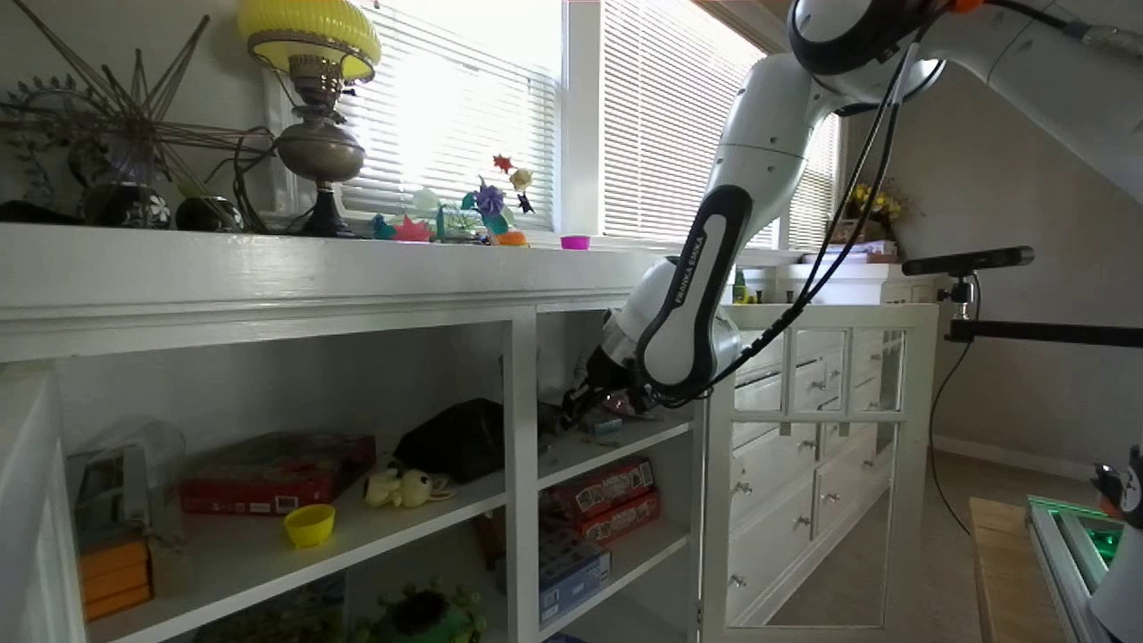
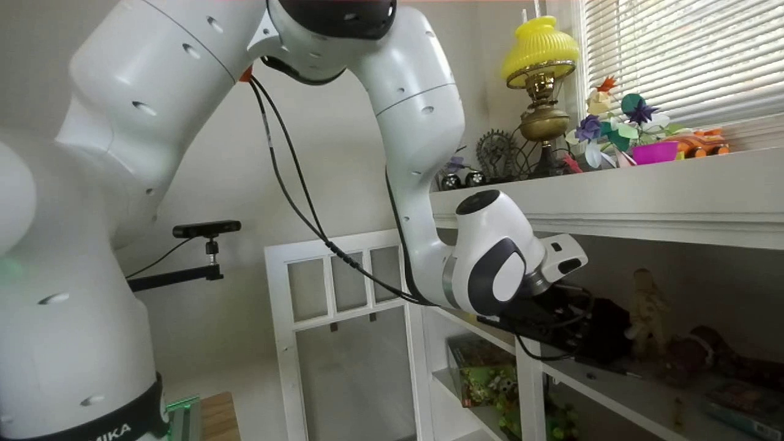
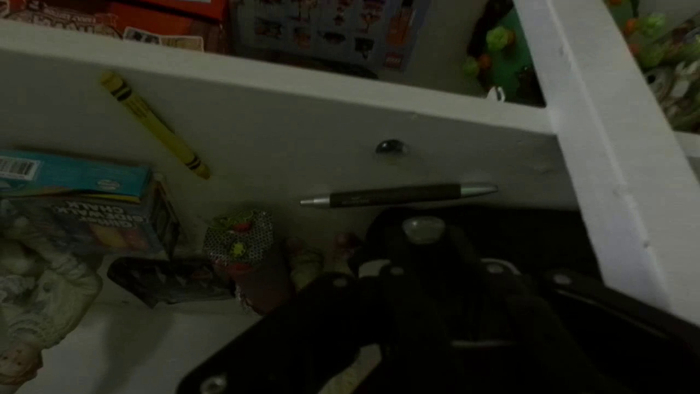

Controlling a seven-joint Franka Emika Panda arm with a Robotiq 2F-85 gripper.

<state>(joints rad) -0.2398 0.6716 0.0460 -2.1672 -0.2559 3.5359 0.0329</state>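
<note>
My gripper (image 3: 424,246) reaches into a white cabinet, just over its upper shelf; in an exterior view (image 1: 573,411) it is beside the middle divider. Its dark fingers are close together, and a clear glass gem (image 3: 424,229) sits between their tips. A dark pen with silver ends (image 3: 396,195) lies on the shelf just beyond the fingertips. A second small glass gem (image 3: 390,146) lies between the pen and the shelf edge. A black thing (image 3: 525,230), like a bag, lies under and beside the fingers. The fingers' lower parts are very dark.
The white divider (image 3: 612,153) is close on one side. A yellow crayon (image 3: 155,127), a chalk box (image 3: 93,219), a red jar (image 3: 239,235) and a doll (image 3: 46,290) are on the shelf. A yellow cup (image 1: 310,525) is past the divider. A cabinet door (image 1: 821,362) stands open.
</note>
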